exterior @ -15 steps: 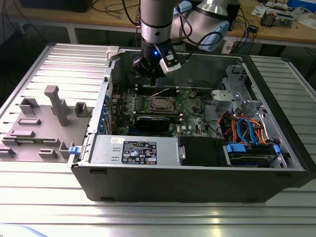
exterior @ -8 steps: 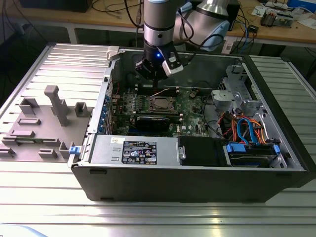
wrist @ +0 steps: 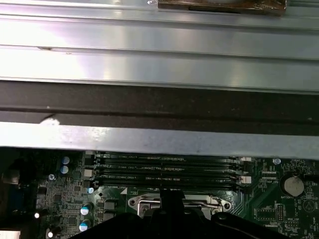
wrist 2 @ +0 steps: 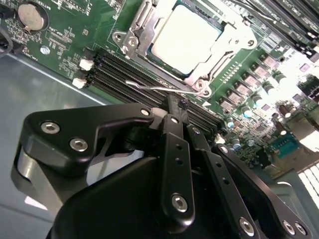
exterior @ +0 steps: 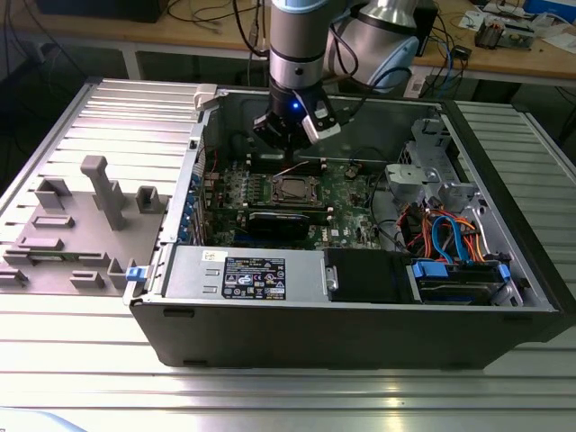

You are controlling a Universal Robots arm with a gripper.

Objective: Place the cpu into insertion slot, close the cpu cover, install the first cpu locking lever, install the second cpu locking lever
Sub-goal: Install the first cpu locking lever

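The cpu [wrist 2: 185,33], a small flat square chip with a silver-grey metal top, sits in the insertion slot [wrist 2: 207,79], a square socket on the green circuit board [wrist 2: 65,40]. The thin silvery metal cpu cover [wrist 2: 144,20] lies closed around it. Nearest the camera in the second wrist view, the black gripper [wrist 2: 178,105] has its fingers clenched together just beside a thin silvery wire lever [wrist 2: 149,87]. Behind run dark memory slots [wrist 2: 127,67].
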